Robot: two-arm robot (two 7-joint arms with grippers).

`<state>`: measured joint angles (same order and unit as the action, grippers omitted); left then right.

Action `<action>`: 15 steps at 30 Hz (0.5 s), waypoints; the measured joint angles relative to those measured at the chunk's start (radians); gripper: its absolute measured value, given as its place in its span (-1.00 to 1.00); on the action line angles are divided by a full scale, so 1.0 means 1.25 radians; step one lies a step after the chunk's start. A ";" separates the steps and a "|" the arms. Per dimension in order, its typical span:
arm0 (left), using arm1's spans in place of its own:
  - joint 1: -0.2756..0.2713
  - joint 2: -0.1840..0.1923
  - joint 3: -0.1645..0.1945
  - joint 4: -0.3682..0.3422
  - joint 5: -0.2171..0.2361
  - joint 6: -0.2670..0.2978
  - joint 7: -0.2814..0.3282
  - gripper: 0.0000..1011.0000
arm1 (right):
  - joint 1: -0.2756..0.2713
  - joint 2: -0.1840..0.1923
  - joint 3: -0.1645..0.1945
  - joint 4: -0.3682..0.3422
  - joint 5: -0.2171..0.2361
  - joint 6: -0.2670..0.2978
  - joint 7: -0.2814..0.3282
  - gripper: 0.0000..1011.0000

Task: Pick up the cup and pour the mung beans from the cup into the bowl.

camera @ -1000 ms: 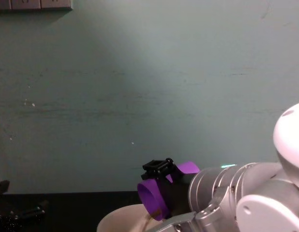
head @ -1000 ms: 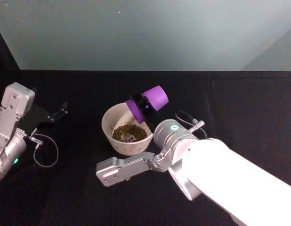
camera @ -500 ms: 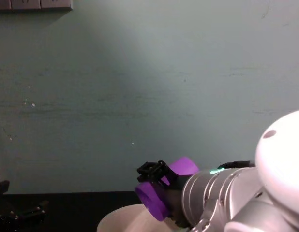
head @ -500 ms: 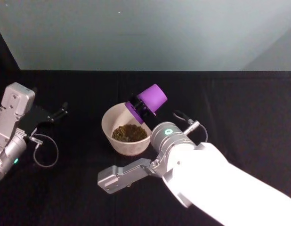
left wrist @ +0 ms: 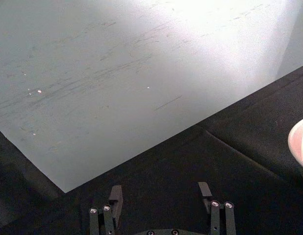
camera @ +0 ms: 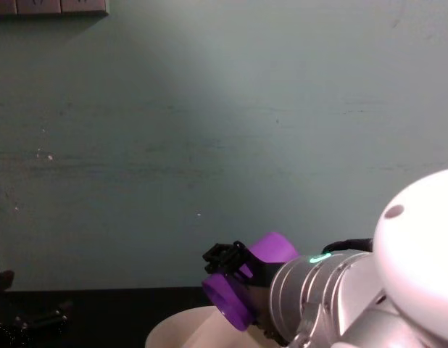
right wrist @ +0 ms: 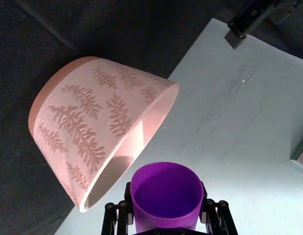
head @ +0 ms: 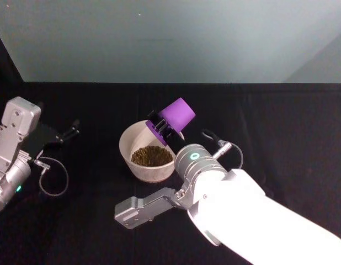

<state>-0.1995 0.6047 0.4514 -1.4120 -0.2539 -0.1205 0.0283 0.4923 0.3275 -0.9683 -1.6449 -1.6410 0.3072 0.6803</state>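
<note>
The purple cup (head: 173, 118) is tipped steeply, mouth down, over the far right rim of the bowl (head: 128, 160). My right gripper (head: 162, 126) is shut on the cup. Mung beans (head: 152, 155) lie in a heap inside the bowl. In the right wrist view the cup (right wrist: 165, 196) looks empty inside, and the bowl (right wrist: 88, 127) shows a leaf pattern on its outer wall. The chest view shows the cup (camera: 242, 286) tilted above the bowl's rim (camera: 182, 328). My left gripper (left wrist: 162, 193) is parked open at the table's left, away from the bowl.
A black cloth (head: 281, 127) covers the table, with a pale wall (head: 170, 38) behind it. My right arm's white body (head: 253, 221) takes up the front right. A thin cable (head: 52, 179) loops by the left arm.
The cup has tipped a little steeper over the bowl and shifted slightly left. The right arm has rolled further. The left arm has not moved.
</note>
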 joint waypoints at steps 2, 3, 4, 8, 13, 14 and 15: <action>0.000 0.000 0.000 0.000 0.000 0.000 0.000 0.98 | -0.007 -0.001 0.012 -0.003 0.016 0.001 -0.012 0.44; 0.000 0.000 0.000 0.000 0.000 0.000 0.000 0.98 | -0.010 0.000 0.018 -0.006 0.023 0.002 -0.018 0.43; 0.000 0.000 0.000 0.000 0.000 0.000 0.000 0.98 | -0.014 0.000 0.023 -0.008 0.030 0.004 -0.024 0.44; 0.000 0.000 0.000 0.000 0.000 0.000 0.000 0.98 | -0.051 0.004 0.079 -0.032 0.114 0.016 -0.097 0.44; 0.000 0.000 0.000 0.000 0.000 0.000 0.000 0.98 | -0.108 0.002 0.182 -0.052 0.293 0.004 -0.204 0.44; 0.000 0.000 0.000 0.000 0.000 0.000 0.000 0.98 | -0.126 -0.002 0.219 -0.052 0.360 -0.009 -0.234 0.44; 0.000 0.000 0.000 0.000 0.000 0.000 0.000 0.98 | -0.133 -0.004 0.235 -0.053 0.386 -0.015 -0.243 0.44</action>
<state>-0.1995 0.6047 0.4514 -1.4120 -0.2539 -0.1205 0.0283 0.3255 0.3229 -0.6743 -1.7108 -1.1591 0.2883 0.3762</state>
